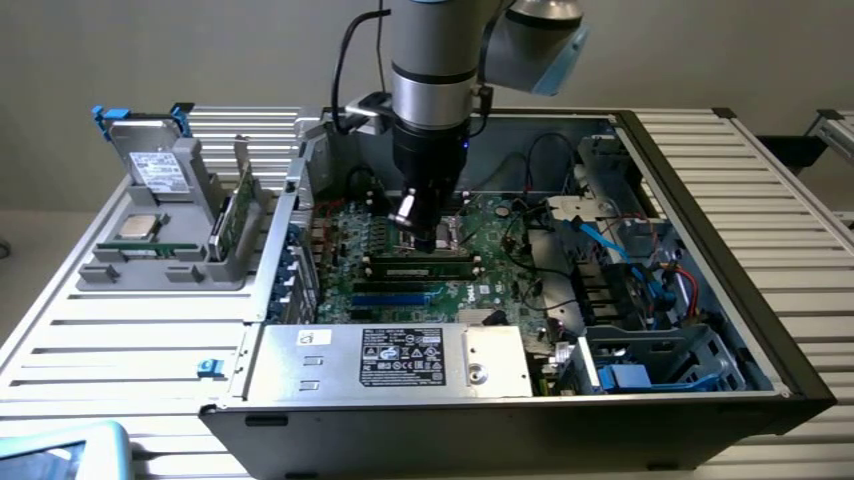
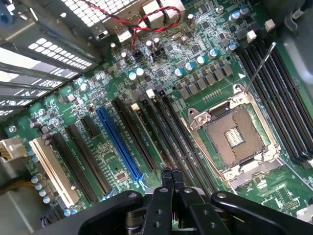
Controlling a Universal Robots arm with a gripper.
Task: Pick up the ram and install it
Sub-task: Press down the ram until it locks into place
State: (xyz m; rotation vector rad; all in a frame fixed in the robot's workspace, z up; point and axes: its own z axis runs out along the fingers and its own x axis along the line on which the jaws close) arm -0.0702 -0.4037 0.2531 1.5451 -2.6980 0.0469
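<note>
The exterior view shows an open black desktop computer case (image 1: pixel 787 370) lying on a slatted white metal table (image 1: pixel 120 340), with the large green motherboard (image 1: pixel 400 290) exposed inside. The grey and silver robot arm (image 1: pixel 434 70) is lowered into the case from the upper centre of the frame, and its black gripper (image 1: pixel 424 238) is held just above the board, over the memory slots. The fingers are seen pressed together with nothing between them. A long, narrow green ram stick (image 1: pixel 424 268) is seen lying along a slot just below the gripper, at the centre of the frame; whether it is fully seated cannot be told. A second green stick (image 1: pixel 235 215) is stood upright in a grey plastic parts holder (image 1: pixel 160 265) at the left of the frame, beside a square silver processor chip (image 1: pixel 140 224). A silver power supply box with a white label (image 1: pixel 400 360) is placed at the lower centre.

In the wrist view the closed gripper (image 2: pixel 171 175) is seen over the black slots (image 2: pixel 161 132), with the empty processor socket (image 2: pixel 234 139) and a blue slot (image 2: pixel 120 144) close by.
</note>
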